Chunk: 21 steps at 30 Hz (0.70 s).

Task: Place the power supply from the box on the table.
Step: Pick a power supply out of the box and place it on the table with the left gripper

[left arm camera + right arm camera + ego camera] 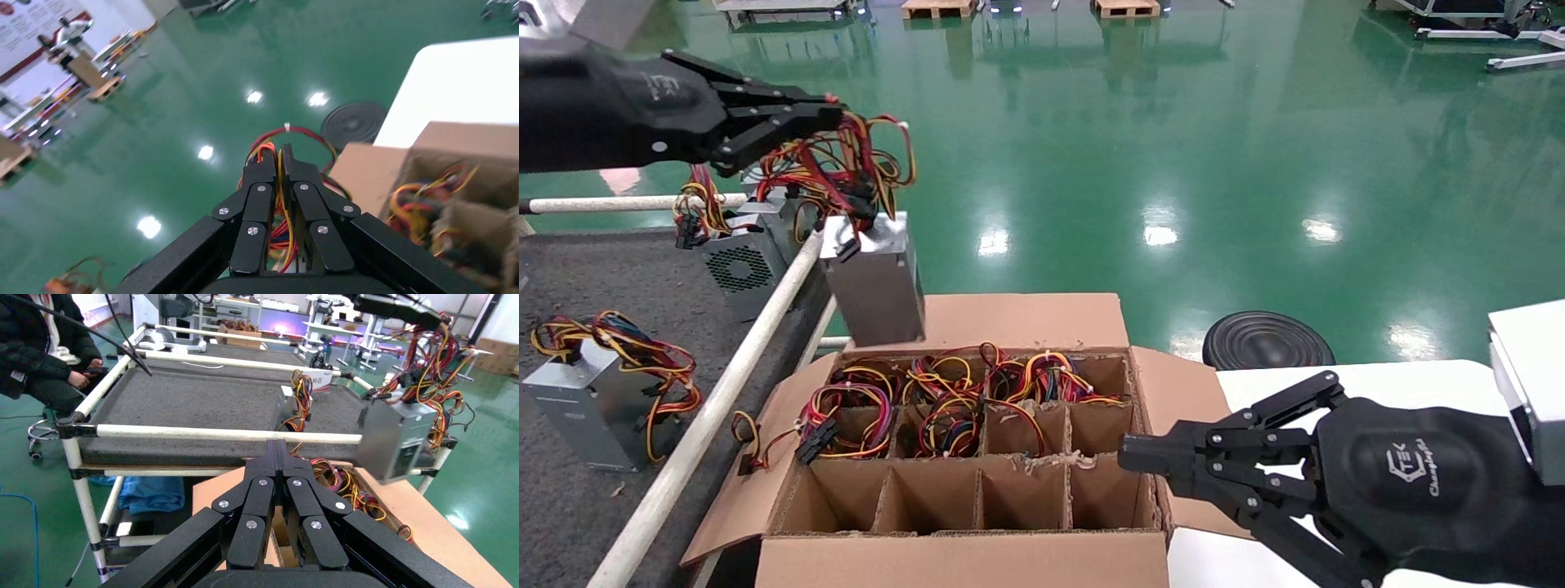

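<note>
A silver-grey power supply [874, 282] hangs by its wires above the box's far left corner, close to the white rail. My left gripper [834, 118] is shut on the bunch of red, yellow and orange wires [283, 184]. The hanging unit [395, 438] also shows in the right wrist view. The cardboard box [960, 555] with its divider grid holds more wired units in its far cells, while the near cells are bare. The dark grey table [568, 278] lies to the left. My right gripper [1128, 453] is shut with nothing in it, at the box's right wall.
Two more power supplies [588, 404] [740, 265] rest on the dark table. White tubular rails [723, 380] edge the table beside the box. A white tabletop [1377, 380] and a black round disc [1267, 341] lie to the right. A seated person [37, 355] is beside the table.
</note>
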{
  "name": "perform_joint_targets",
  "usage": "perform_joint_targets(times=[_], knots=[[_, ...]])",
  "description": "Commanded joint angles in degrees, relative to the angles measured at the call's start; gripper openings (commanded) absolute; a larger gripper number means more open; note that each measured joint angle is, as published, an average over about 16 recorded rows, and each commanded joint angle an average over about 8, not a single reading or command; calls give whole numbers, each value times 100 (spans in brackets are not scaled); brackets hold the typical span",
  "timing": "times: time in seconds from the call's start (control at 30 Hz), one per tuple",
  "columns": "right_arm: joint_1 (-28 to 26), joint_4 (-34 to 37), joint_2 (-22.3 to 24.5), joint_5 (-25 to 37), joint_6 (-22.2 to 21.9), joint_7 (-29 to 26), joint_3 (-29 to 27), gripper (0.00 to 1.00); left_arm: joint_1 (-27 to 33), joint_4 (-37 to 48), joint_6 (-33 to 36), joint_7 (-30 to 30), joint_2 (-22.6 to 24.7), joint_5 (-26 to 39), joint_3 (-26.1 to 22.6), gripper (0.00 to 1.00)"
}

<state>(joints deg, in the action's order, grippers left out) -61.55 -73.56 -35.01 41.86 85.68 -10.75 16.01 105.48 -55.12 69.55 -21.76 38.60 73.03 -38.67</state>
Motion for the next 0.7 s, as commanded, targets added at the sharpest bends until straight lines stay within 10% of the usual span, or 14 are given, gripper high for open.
perform_joint_targets(times=[0.03, 0.7], knots=[[0, 0, 0, 0, 0, 0, 0, 0, 83, 224, 10, 168, 45, 116, -63, 0], [0, 0, 0, 0, 0, 0, 0, 0, 764, 1668, 151, 1136, 205, 693, -157, 0]])
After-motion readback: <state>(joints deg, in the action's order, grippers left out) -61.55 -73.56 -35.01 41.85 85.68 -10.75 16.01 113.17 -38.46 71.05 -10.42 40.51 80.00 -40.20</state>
